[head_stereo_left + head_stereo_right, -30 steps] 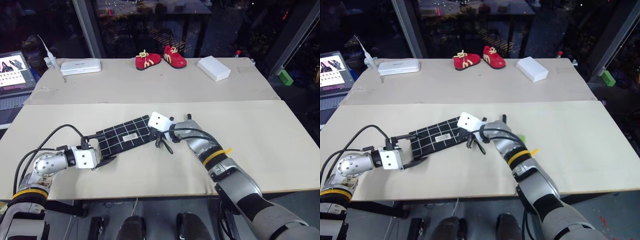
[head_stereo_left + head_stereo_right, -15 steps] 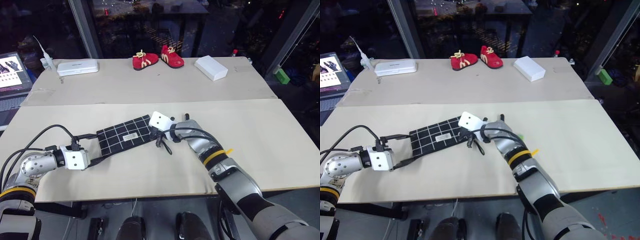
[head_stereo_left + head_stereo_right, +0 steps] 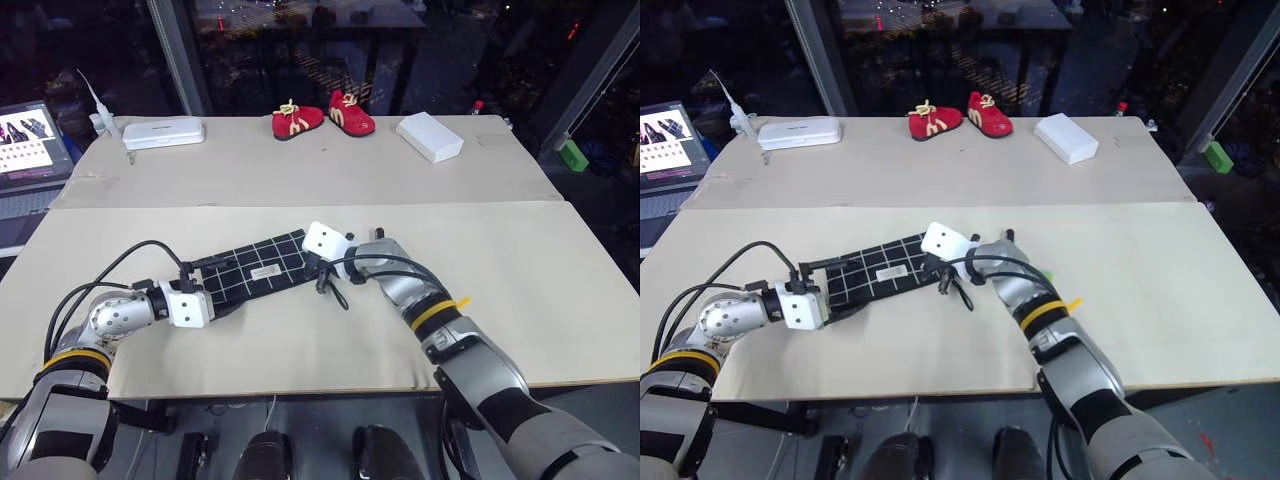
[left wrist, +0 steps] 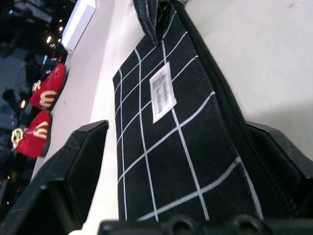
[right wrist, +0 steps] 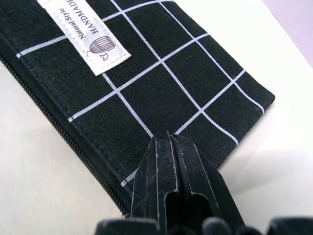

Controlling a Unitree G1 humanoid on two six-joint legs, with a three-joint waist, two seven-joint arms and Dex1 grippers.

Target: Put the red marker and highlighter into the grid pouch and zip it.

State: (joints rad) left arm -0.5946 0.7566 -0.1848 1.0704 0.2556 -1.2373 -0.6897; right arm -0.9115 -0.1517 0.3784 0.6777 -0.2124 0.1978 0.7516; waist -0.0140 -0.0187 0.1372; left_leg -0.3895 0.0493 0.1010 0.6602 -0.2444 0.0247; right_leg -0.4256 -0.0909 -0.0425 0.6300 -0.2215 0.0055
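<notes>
L fingers (image 4: 171,161) back astride grid pouch (image 3: 255,272) — R pinching.

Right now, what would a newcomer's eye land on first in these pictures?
Probably the grid pouch, black against the pale near table, with a gripper at each end: the left gripper has its fingers astride one end, and the right gripper presses shut fingers on the other. Next, the red shoes on the far table, beside a white box.
</notes>
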